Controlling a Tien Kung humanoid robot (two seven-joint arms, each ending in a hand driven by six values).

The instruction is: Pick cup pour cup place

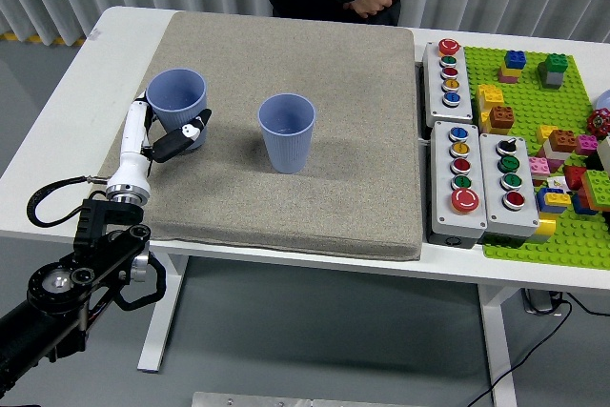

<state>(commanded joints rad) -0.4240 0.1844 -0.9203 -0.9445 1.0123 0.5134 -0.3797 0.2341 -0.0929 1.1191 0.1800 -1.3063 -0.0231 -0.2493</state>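
- 1 cup stands on the mat (315,188): the middle cup; the left cup (178,106) is held just above the mat by the gripper.
- Right of the mat lie 3 button boxes (481,184), then the brick plate (558,111).

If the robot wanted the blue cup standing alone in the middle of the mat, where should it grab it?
Probably around the side wall of the middle cup, about mid-height, coming in level from the right. It stands upright with its mouth open, and that side of the grey mat is bare. The left robot hand is already wrapped round the other cup.
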